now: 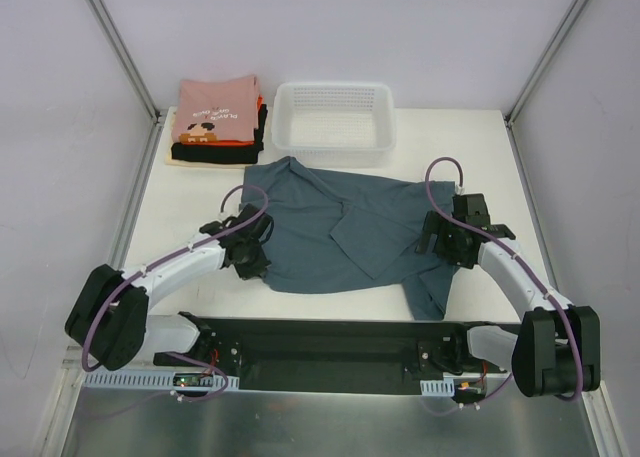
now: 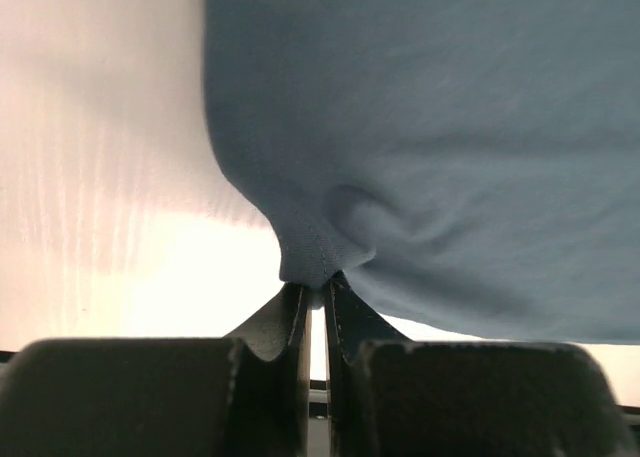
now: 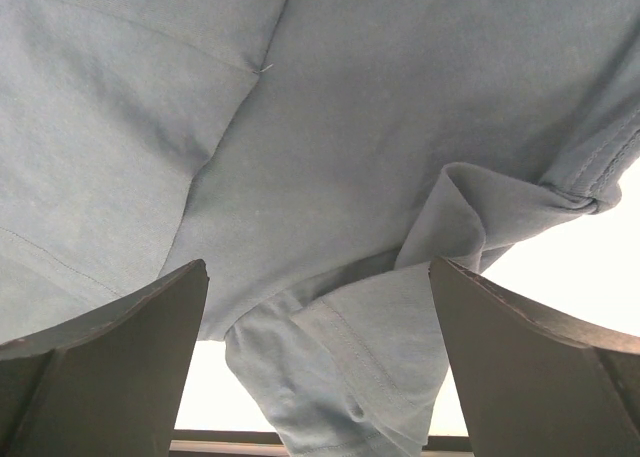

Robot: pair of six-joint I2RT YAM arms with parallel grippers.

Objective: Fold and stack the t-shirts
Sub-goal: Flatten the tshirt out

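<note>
Left gripper (image 2: 314, 295): near left. Its jaws are pinched tight on a small tuck of cloth at the left edge of the blue-grey t-shirt (image 1: 340, 227).
Right gripper (image 3: 318, 269): near right. Its jaws stand wide and hold nothing, poised over the shirt's rumpled sleeve and hem.
Blue-grey t-shirt: lies unfolded and creased across the middle of the white worktop (image 1: 185, 192), between the two grippers. One part trails toward the near right.
Handling: it looks light, thin and limp, likely to sag and bunch from a single pinch. It seems neither slippery nor fragile.
Where to hold: the seamed edges (hem, cuff, shoulder) look firmest. Two holds set well apart should keep it flat.
Folded stack (image 1: 218, 122): far left, near the loose shirt's far corner, with a printed pink tee on top.
Basket (image 1: 336, 149): white mesh, far centre, just beside the stack.
Count: one loose tee; four colours showing in the stack (pink, orange-red, black, cream); one basket; two grippers.
</note>
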